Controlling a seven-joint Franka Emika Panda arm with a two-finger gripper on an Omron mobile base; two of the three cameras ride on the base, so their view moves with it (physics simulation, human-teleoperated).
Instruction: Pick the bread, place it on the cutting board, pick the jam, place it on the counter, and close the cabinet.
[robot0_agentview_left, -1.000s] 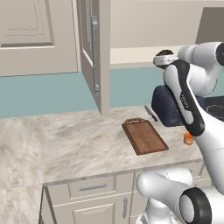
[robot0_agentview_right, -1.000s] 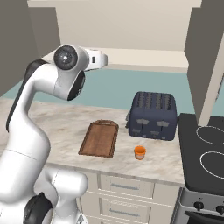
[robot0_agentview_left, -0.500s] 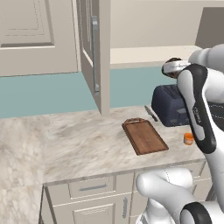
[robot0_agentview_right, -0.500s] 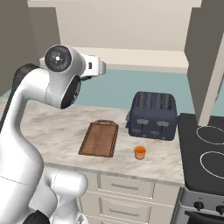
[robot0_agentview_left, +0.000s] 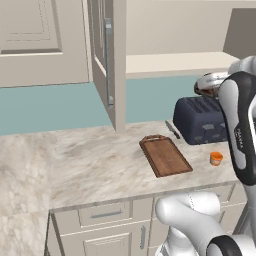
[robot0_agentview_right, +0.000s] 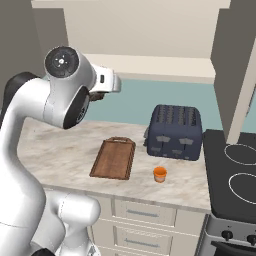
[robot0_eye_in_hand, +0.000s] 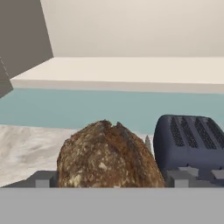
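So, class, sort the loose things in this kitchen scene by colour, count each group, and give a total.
Brown: 2, the bread and the cutting board
Orange: 1, the jam
Dark blue-grey: 1, the toaster
Grey: 1, the knife
Total: 5

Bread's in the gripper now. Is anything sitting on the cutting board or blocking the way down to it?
Nothing visible does. The cutting board lies bare; the toaster and jam stand off to its side, clear of the bread.
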